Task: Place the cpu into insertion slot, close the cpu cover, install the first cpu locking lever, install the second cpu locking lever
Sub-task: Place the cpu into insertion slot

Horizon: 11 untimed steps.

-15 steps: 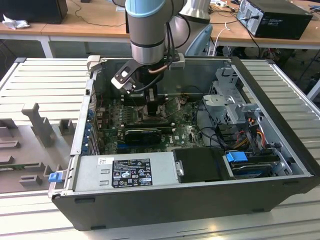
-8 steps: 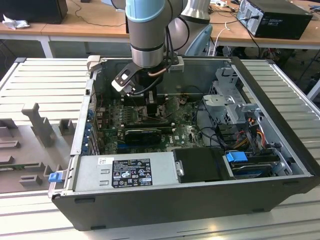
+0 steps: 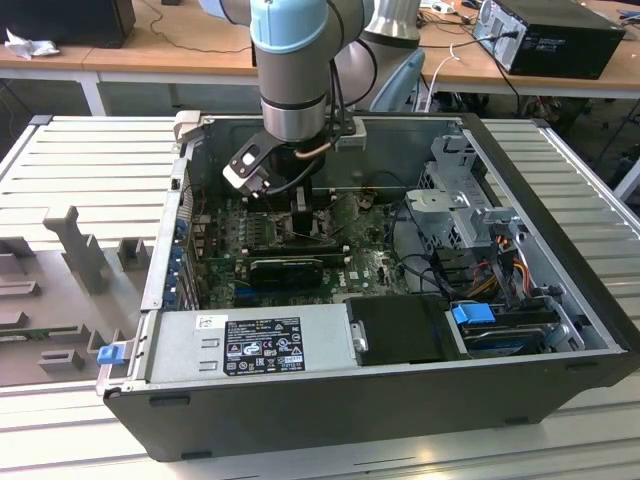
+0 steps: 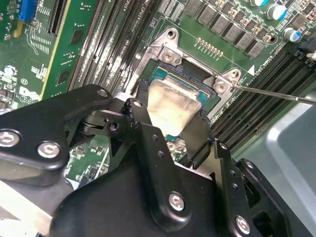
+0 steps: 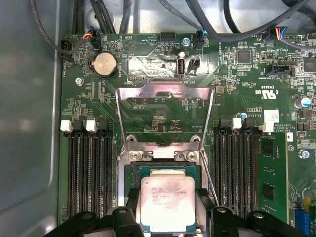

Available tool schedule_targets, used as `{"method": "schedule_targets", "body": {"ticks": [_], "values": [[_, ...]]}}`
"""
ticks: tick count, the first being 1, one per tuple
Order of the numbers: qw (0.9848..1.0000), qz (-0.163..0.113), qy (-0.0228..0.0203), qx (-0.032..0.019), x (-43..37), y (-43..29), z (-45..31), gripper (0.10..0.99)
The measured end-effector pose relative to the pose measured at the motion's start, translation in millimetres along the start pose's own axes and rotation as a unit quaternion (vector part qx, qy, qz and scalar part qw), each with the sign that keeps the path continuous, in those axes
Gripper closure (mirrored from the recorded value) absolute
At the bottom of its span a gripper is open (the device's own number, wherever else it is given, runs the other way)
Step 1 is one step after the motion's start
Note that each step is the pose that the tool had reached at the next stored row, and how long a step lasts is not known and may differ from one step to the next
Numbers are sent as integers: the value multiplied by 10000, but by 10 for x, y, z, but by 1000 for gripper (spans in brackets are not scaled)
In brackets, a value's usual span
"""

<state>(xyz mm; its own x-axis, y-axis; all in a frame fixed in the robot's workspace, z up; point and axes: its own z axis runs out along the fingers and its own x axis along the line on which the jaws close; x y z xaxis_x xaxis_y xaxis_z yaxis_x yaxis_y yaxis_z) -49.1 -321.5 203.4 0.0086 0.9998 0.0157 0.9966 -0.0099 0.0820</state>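
The cpu (image 5: 167, 202) (image 4: 170, 106), a silvery square chip, sits between my gripper's (image 5: 168, 197) (image 4: 167, 121) black fingers (image 5: 132, 205), which are shut on its two opposite edges. It hangs right over the insertion slot (image 5: 163, 164) (image 4: 197, 79), whose dark field and metal rim show around the chip; whether it rests in the slot I cannot tell. The cpu cover (image 5: 163, 91), a silver frame with a square window, stands swung open past the slot. A thin wire locking lever (image 4: 276, 94) (image 5: 209, 175) stands released beside the socket. In the exterior view my gripper (image 3: 305, 215) reaches down into the computer case.
Black memory slots (image 5: 89, 173) (image 5: 239, 168) flank the socket on both sides. A coin battery (image 5: 104, 64) and cables (image 5: 207, 19) lie beyond the cover. The grey power supply (image 3: 250, 345) fills the case's near side, and a drive cage (image 3: 460, 200) stands at the exterior view's right.
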Motion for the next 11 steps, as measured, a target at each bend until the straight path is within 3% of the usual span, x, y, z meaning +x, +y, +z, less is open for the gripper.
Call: {"method": "schedule_targets", "body": {"ticks": [11], "values": [[10000, 0, 0, 3, 2, -2, 8, 561]]}}
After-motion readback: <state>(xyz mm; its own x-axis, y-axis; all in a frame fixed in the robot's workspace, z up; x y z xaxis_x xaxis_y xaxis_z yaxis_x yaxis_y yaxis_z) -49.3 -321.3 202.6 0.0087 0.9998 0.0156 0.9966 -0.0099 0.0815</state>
